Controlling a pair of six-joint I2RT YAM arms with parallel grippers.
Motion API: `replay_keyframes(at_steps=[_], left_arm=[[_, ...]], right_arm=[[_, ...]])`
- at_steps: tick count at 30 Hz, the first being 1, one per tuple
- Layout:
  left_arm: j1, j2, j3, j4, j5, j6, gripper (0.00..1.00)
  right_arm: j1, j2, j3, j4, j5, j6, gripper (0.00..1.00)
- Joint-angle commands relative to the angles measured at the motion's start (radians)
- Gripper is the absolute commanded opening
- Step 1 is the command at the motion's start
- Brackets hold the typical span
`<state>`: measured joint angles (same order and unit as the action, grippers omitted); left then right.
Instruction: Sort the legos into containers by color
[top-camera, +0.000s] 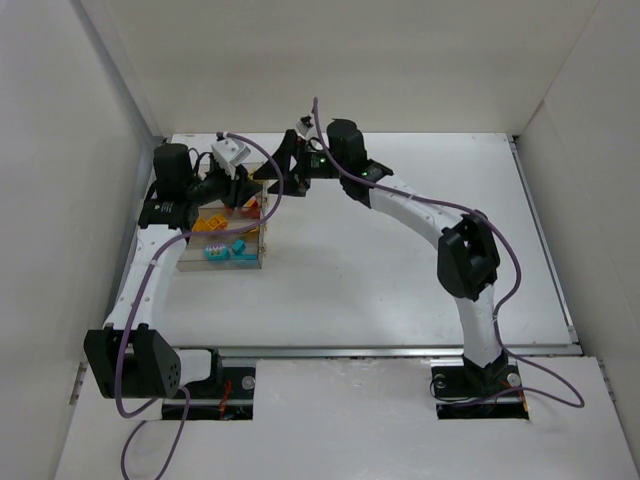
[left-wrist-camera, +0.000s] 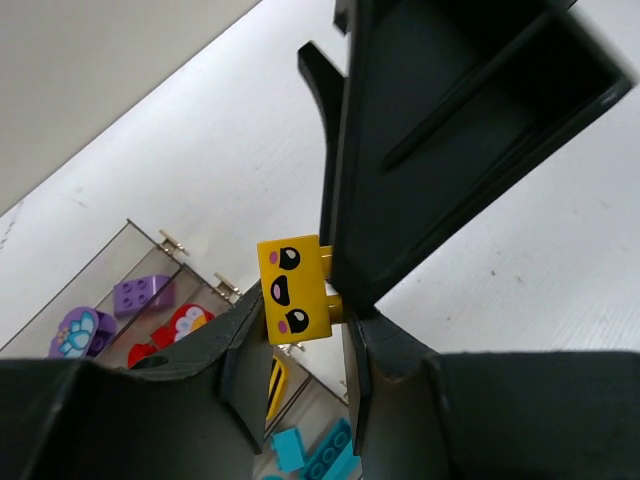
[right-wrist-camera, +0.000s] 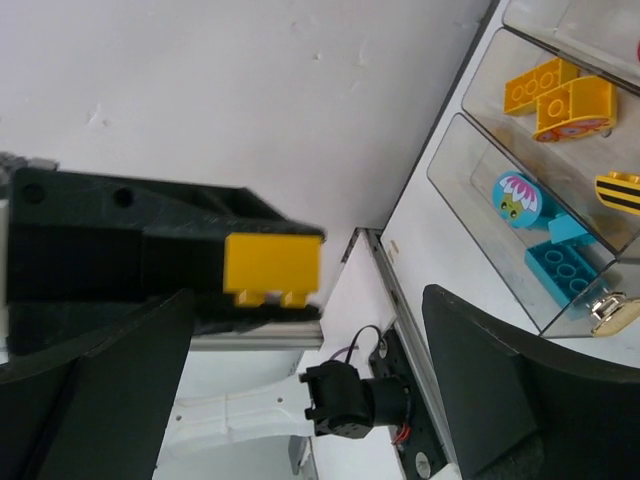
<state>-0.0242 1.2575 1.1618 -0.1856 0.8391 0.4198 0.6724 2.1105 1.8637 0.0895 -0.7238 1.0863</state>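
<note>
White table (top-camera: 400, 250) is shared by both arms, and a placing step is judged in hand: the yellow brick (left-wrist-camera: 295, 290) is pinched by the left gripper (left-wrist-camera: 305, 325) by the bins (top-camera: 222, 262), the right gripper (right-wrist-camera: 310, 310) is spread wide beside it, and carriage to the yellow bin (right-wrist-camera: 487, 72), then release, is called for.

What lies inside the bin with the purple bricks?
A purple brick and a rounded purple piece with a flower; the left pincer covers the near part of this bin.

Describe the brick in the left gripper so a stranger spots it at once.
Find the row of clear bins on the table, left side. Above it, the left gripper pinches a yellow brick. It alone is held in the air, with a pink-cheeked cartoon face.
</note>
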Motion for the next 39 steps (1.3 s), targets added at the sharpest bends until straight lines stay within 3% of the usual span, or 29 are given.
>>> replay_keyframes(at_steps=[1,7,14,21,33,39], left_arm=[[0.007,-0.029,-0.007,-0.003,-0.040,0.034,0.00],[0.007,-0.038,-0.028,-0.012,-0.107,0.043,0.00],[0.027,0.000,-0.065,-0.038,-0.245,0.069,0.00],[0.101,0.239,0.010,-0.170,-0.298,0.097,0.00],[0.124,0.335,-0.051,-0.138,-0.328,0.140,0.00],[0.124,0.422,-0.008,-0.166,-0.341,0.129,0.10]], right_arm=[[-0.008,-0.080,0.011,0.032,-0.057,-0.032,1.00],[-0.048,-0.129,-0.038,0.032,-0.046,-0.042,1.00],[-0.135,-0.242,-0.221,0.032,0.021,-0.098,1.00],[-0.185,-0.319,-0.425,0.023,0.049,-0.138,1.00],[-0.194,-0.310,-0.436,-0.036,0.049,-0.195,1.00],[-0.194,-0.290,-0.397,-0.056,0.049,-0.195,1.00]])
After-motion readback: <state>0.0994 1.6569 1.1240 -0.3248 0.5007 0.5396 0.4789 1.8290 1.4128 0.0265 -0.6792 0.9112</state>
